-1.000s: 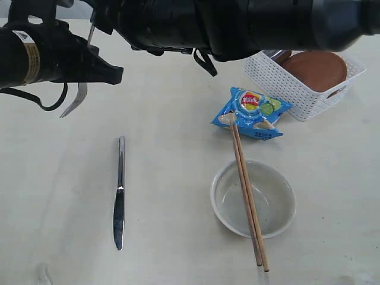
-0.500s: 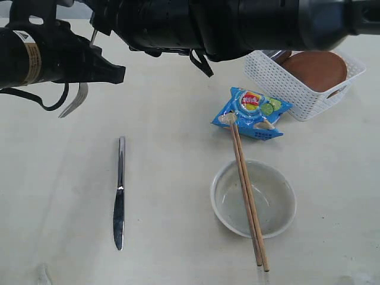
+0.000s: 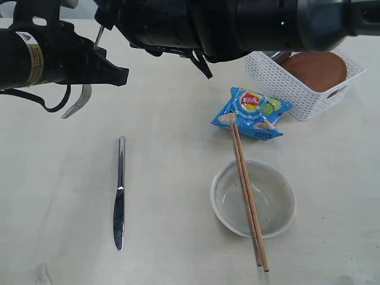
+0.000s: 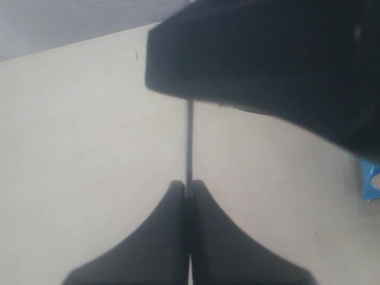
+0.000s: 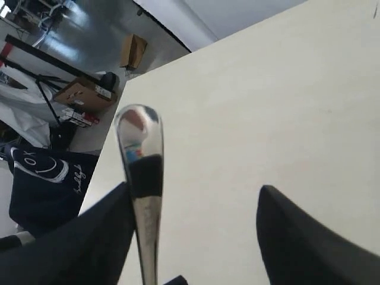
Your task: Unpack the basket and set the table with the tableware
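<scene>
A steel fork (image 3: pixel 76 102) hangs above the table (image 3: pixel 172 136) at the far left, tines down. My left gripper (image 3: pixel 104 70) is shut on it; in the left wrist view the fork (image 4: pixel 189 142) rises edge-on out of the closed fingertips (image 4: pixel 189 187) up to the black right gripper (image 4: pixel 267 59). My right gripper (image 3: pixel 105 21) reaches across to the fork's handle. It stands open (image 5: pixel 195 190), with the handle end (image 5: pixel 141 154) beside one finger. The knife (image 3: pixel 120 193) lies on the table. The chopsticks (image 3: pixel 246 190) rest across the white bowl (image 3: pixel 221 178).
The white basket (image 3: pixel 303 89) stands at the far right with the reddish-brown plate (image 3: pixel 314 68) inside. A blue snack bag (image 3: pixel 252 113) lies between the basket and the bowl, under the chopsticks' far ends. Both black arms fill the top of the exterior view.
My left gripper and the fork have edged slightly to the right. The right arm has hardly moved. Nothing on the table has shifted.
</scene>
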